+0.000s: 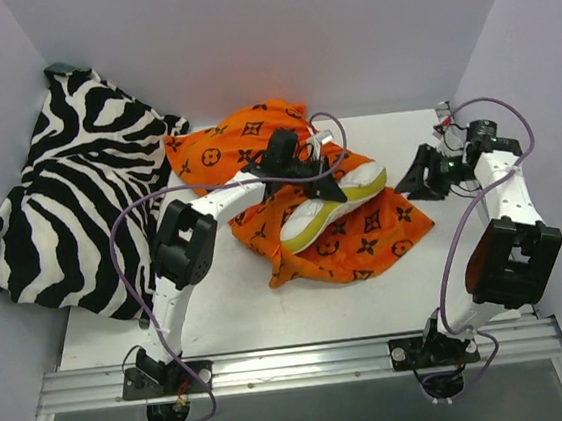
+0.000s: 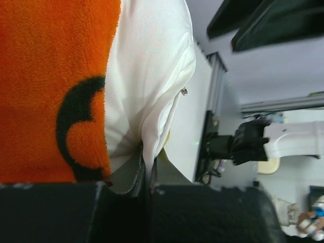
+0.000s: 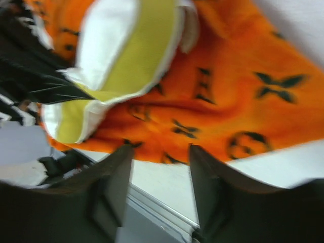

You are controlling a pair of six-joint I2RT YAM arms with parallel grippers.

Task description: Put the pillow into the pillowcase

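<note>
Over the table [image 1: 222,317], left fingers [image 2: 172,174] pinch the pillow [image 2: 147,76]; right fingers [image 3: 114,177] parted.

- Counter [image 1: 232,316]: carries every item below.
- Pillow [image 1: 336,210]: mid-counter, lying on the pillowcase [image 1: 374,231]. One edge sits between the left jaws, and the body runs ahead of them toward the right jaws.
- Pillowcase: spread on the counter under the pillow. One part is bunched behind the left jaws toward the back wall; another lies ahead of and below the right jaws.
- Right jaws: right of the pillow, apart from it.
- Cloth [image 1: 68,193]: heaped in the far left corner, left of the left jaws, just beside the pillowcase's far end.
</note>
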